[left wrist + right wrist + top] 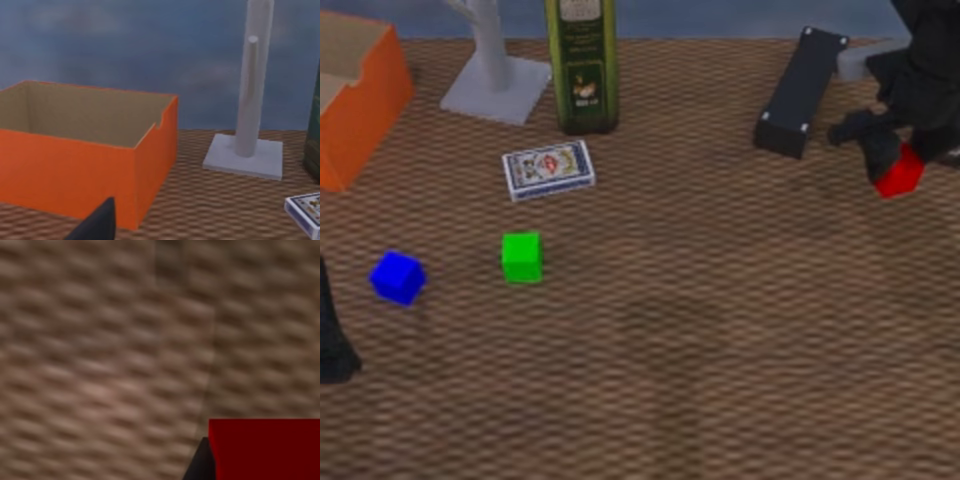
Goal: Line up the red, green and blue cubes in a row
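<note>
Three cubes, one in hand: right gripper [892, 160] at the bench's far right is closed on the red cube [900, 172], which in the right wrist view [265, 450] sits tight at the gripper with woven bench [720, 350] beyond, so I judge it lifted or about to be; contact with the surface can't be confirmed. Green cube [522, 256] and blue cube [397, 277] sit left of centre, near each other but apart, roughly on one line across the bench. Best move, I think: carry red leftward and set it just right of green on that same line, faces square, lower fully before release. Path across the middle looks free. Keep the carry in front of the black bar [800, 92] just left of the gripper, and short of the card box [548, 169], bottle [582, 65] and white stand [498, 82] behind green. Orange box [355, 100] is far left, out of the way. Left gripper [97, 225] is parked at the left edge near blue, only a dark tip visible, can't tell its opening; watch clearance if blue needs nudging.
</note>
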Robot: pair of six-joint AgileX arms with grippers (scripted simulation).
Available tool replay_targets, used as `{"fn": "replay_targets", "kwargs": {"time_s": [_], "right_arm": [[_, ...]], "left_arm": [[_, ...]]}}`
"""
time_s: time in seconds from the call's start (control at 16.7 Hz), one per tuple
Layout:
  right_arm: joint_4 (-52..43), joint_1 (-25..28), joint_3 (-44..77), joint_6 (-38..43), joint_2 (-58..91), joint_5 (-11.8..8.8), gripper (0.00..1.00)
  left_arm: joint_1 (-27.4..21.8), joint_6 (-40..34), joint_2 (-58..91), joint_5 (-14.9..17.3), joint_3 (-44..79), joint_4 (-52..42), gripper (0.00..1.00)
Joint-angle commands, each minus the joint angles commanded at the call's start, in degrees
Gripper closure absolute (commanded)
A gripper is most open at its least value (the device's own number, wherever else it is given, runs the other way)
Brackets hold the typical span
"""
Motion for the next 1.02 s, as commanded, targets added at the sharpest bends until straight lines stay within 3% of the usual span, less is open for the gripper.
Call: {"fn": "replay_targets", "kwargs": {"time_s": [0.24, 0.42, 0.66, 1.02], "right_arm": [[0.02, 0.40, 0.08, 0.85, 0.29, 0.01, 1.00], [-0.73, 4.96, 1.11, 6.47, 0.81, 0.22, 1.00], [-2.29, 15.63, 2.54, 20.98, 1.41, 0.69, 1.00], [-4.70, 35.32, 3.55, 49.56, 1.40, 1.27, 1.00]], "left_arm": [[0.00, 0.00, 0.00, 0.00, 0.00, 0.00, 0.00], [0.00, 0.00, 0.00, 0.00, 0.00, 0.00, 0.00], [0.00, 0.00, 0.00, 0.00, 0.00, 0.00, 0.00], [0.00, 0.00, 0.00, 0.00, 0.00, 0.00, 0.00]]}}
